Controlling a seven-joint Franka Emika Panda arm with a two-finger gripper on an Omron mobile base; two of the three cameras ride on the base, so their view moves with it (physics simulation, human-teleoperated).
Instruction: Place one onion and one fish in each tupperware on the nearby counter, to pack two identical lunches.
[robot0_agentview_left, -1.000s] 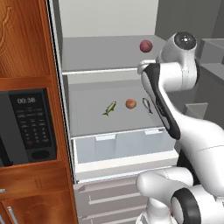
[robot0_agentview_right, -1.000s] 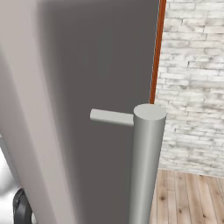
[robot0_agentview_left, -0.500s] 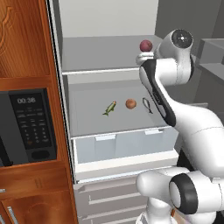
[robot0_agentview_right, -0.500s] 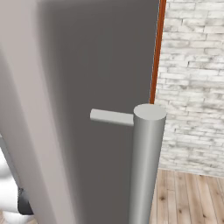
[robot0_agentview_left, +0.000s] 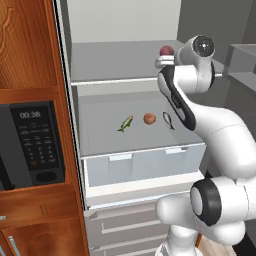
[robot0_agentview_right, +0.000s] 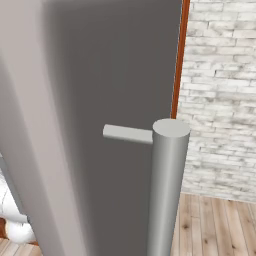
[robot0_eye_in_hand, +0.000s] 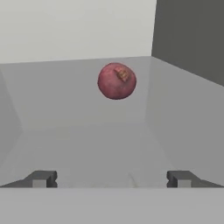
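Observation:
A dark purple-red onion (robot0_agentview_left: 166, 50) sits on the fridge's upper shelf. In the hand view this onion (robot0_eye_in_hand: 116, 81) lies ahead, centred between my fingertips (robot0_eye_in_hand: 41, 178) and apart from them. My gripper (robot0_eye_in_hand: 111, 179) is open and holds nothing; in the left base view the gripper (robot0_agentview_left: 162, 62) hovers at the front edge of that shelf. On the lower shelf lie a green-yellow fish (robot0_agentview_left: 125, 123), an orange-brown onion (robot0_agentview_left: 149, 118) and a dark grey fish (robot0_agentview_left: 168, 120). The tupperware and the counter are out of view.
A black microwave (robot0_agentview_left: 35, 142) is set in wooden cabinets left of the open fridge. Pale drawers (robot0_agentview_left: 145, 162) sit under the lower shelf. In the right base view the grey fridge door with its handle (robot0_agentview_right: 167, 190) stands close, a brick wall (robot0_agentview_right: 220, 100) beyond.
My arm has swung up and slightly left, bringing the hand closer to the upper shelf and the purple-red onion. The jaws stayed open. The food has not moved.

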